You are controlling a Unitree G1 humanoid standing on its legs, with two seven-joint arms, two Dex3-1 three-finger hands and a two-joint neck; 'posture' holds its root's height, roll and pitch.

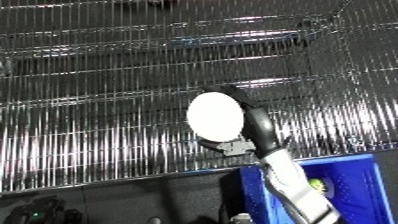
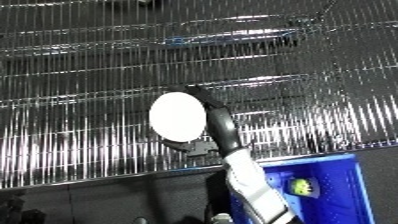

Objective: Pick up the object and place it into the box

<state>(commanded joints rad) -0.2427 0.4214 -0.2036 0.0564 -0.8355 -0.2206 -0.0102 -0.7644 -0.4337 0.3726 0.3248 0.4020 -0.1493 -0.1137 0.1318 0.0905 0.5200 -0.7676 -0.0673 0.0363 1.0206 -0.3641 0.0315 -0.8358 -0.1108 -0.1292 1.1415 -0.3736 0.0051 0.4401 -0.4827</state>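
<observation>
Disc point(image 1: 214, 116), white, sat clamped in my right hand point(image 1: 255, 126) above the rack point(image 1: 89, 100), short of the bin point(image 1: 360, 172), and could slip from that edge-on hold.

The white object point(image 1: 215, 116) hid part of the right hand point(image 1: 256, 125). The picture's lower edge cut off the bin point(image 1: 373, 175) and forearm point(image 1: 298, 187). A small yellow-green thing point(image 2: 302, 187) inside was too small to identify.

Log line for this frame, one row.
right robot hand: shut on white round object | held over wire shelf | blue bin lower right, not yet reached | left: partly in view at lower left edge
</observation>
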